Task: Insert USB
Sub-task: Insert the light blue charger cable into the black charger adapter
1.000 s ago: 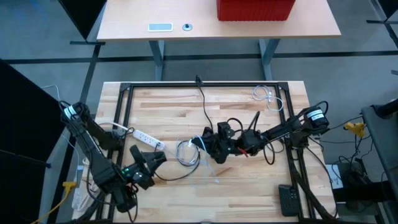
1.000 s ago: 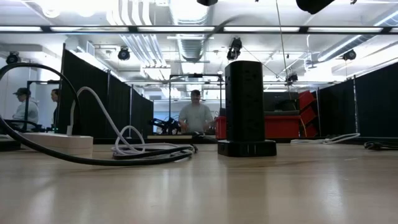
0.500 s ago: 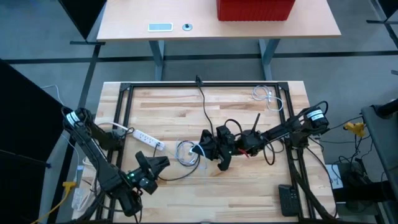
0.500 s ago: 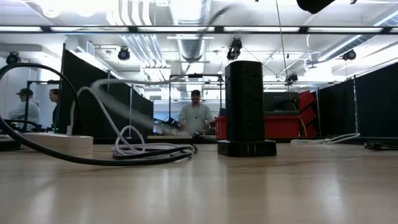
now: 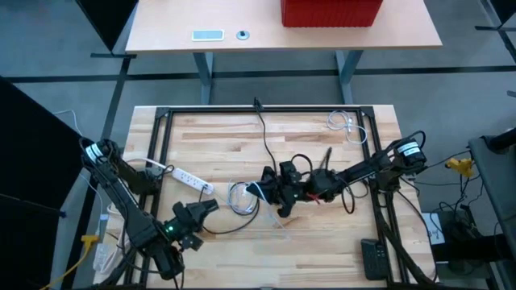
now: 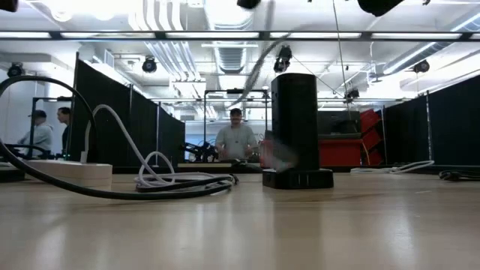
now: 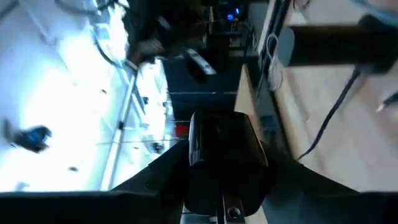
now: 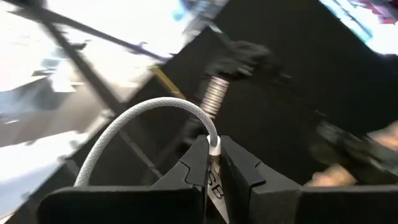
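Between right tool (image 8: 211,163) fingers — one USB plug (image 8: 213,177)

Braided white cable (image 8: 144,114); pale wood-plank table (image 5: 322,242).

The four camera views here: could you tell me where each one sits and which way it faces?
High view: above the table, looking down at a slant; both arms show, the left gripper parked near the front edge.
Low view: at table-top height, looking level across the table at the black power tower.
Left wrist view: on the left arm; its own dark fingers show along the bottom.
Right wrist view: on the right arm; the right gripper pinches the white USB cable.
High and low views share the tower.
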`<state>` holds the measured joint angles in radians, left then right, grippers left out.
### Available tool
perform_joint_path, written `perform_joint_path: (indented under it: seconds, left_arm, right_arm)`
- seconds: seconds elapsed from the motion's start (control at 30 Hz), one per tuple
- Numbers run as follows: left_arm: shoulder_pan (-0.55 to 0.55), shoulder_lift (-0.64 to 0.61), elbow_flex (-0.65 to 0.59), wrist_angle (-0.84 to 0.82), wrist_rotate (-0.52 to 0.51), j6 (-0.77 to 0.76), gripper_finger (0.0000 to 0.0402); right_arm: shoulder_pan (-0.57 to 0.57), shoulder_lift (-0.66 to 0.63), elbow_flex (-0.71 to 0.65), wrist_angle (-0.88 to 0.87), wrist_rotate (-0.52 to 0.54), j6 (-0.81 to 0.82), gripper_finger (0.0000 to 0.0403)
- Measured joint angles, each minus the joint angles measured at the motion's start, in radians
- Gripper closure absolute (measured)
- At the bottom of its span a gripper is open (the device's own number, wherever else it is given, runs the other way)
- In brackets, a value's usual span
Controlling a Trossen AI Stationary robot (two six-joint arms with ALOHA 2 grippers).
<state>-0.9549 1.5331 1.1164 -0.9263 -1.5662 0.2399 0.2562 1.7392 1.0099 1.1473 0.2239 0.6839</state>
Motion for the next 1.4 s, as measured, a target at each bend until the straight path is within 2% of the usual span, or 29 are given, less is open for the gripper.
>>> perform_joint_path:
  seconds: [0.2, 0.43, 0.67, 0.87, 1.4]
  left_arm:
    - [0.013, 0.011, 0.000, 0.014, -0.006, 0.249, 0.0252]
    - [0.065, 0.018, 0.000, 0.014, -0.006, 0.394, 0.0252]
    - [0.114, 0.018, 0.000, 0.012, -0.006, 0.450, 0.0252]
    - [0.135, 0.009, 0.000, -0.018, -0.005, 0.511, 0.0252]
    - [0.203, -0.060, 0.000, -0.026, -0.005, 0.537, 0.0252]
  right_arm:
    - [-0.001, 0.015, 0.000, -0.081, 0.166, 0.093, 0.0391]
    - [0.001, 0.118, 0.086, -0.058, 0.178, 0.138, 0.0391]
    - [0.001, 0.232, 0.175, 0.032, 0.213, 0.167, 0.0391]
    - [-0.008, 0.289, 0.181, 0.119, 0.258, 0.200, 0.0391]
    - [-0.024, 0.320, 0.240, 0.179, 0.293, 0.157, 0.0391]
